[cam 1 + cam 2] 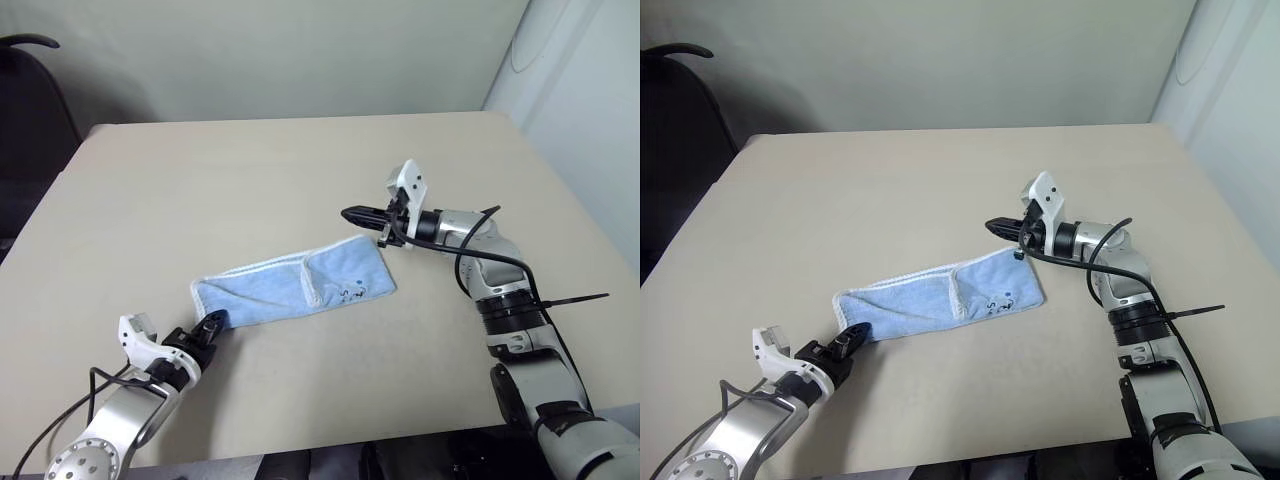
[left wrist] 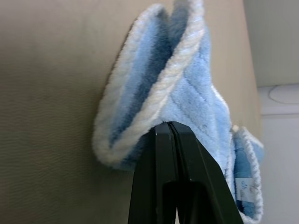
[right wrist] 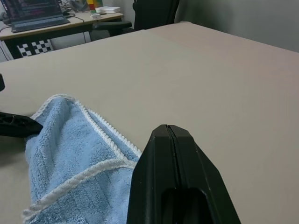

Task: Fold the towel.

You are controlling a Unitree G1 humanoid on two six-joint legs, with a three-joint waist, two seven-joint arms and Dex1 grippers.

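The light-blue towel [image 1: 300, 285] lies on the tan table [image 1: 250, 180] as a long folded strip with white edging, its small dark logo near the right end. My left gripper [image 1: 212, 322] sits low at the strip's left end. In the left wrist view its black fingers [image 2: 159, 154] are shut on the towel's white-edged corner [image 2: 163, 93]. My right gripper [image 1: 350, 213] hovers above the table just past the towel's right end, shut and holding nothing. The right wrist view looks over its closed fingertips [image 3: 167, 128] at the towel [image 3: 70, 154] below.
A dark chair [image 1: 25, 110] stands beyond the table's far left corner. A desk with a laptop [image 3: 35, 11] lies past the table. Bare tabletop surrounds the towel on every side.
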